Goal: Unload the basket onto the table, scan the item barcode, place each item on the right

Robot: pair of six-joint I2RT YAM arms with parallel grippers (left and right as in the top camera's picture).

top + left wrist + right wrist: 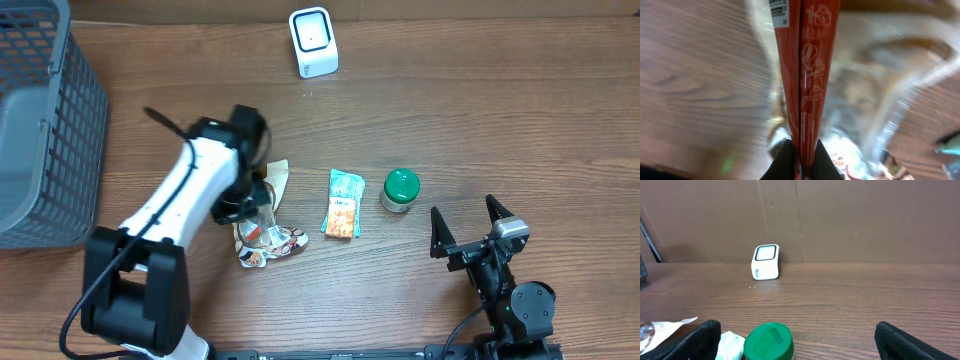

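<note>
The left gripper [800, 159] clamps the flat red seam of a crinkly snack packet [809, 75] (barcode near its edge), while the right gripper [466, 218] stands wide open.

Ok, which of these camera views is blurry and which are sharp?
Left wrist view: background smeared, only the red snack packet edge pinched in the left end effector reads fairly crisp. Overhead view: sharp except for the motion-blurred left arm, evenly lit, soft shadows. Right wrist view: barcode scanner in focus, green-lidded jar cropped at the bottom edge.
</note>
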